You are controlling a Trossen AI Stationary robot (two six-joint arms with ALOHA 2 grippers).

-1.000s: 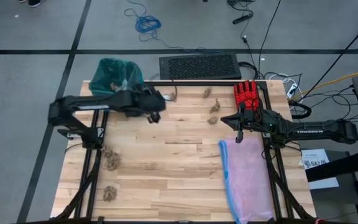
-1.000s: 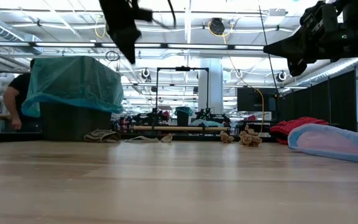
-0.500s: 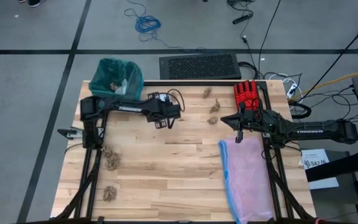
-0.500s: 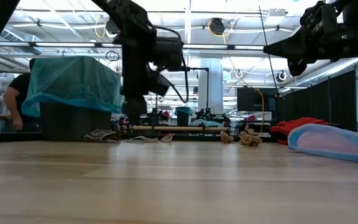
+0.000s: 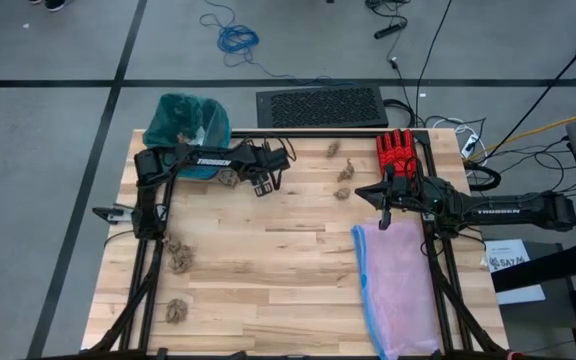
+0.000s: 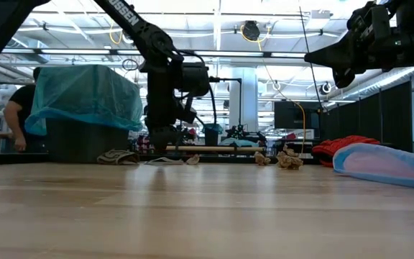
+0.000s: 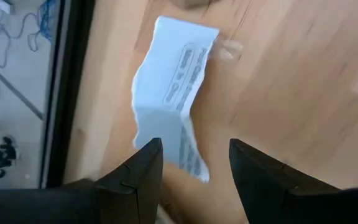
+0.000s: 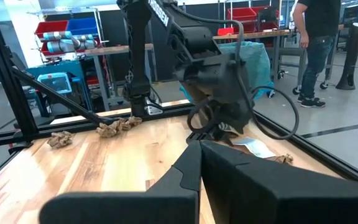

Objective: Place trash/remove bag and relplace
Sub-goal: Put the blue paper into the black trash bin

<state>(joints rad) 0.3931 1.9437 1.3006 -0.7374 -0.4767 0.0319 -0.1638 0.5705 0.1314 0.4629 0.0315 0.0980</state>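
Your left gripper (image 7: 191, 165) hangs low at the table's far edge, its two dark fingers (image 7: 143, 168) spread apart with nothing between them, straddling the white and pale-blue paper scrap (image 7: 173, 93) that lies flat on the wood. The scrap carries printed lines, but none of it can be read. In the high view the left gripper (image 5: 264, 181) sits just beside the teal-green bag (image 5: 186, 120), which lines a bin at the table's far left corner, with a brown wad (image 5: 228, 177) lying close to the arm.

Your right gripper (image 5: 387, 213) waits over the right side, above the near end of the red glove (image 5: 396, 150) and the far end of the pink bag (image 5: 400, 285); its fingers (image 8: 194, 168) are pressed together, holding nothing.

"TROSSEN" reads white along both arms; a label on the sheet beside the table's right edge is too small to make out.

More brown wads (image 5: 340, 172) lie along the far edge, and two (image 5: 178, 258) rest near the left side. In the low view the bag (image 6: 85, 93) drapes over the bin, partly hiding a person (image 6: 20, 115) in the room behind it.
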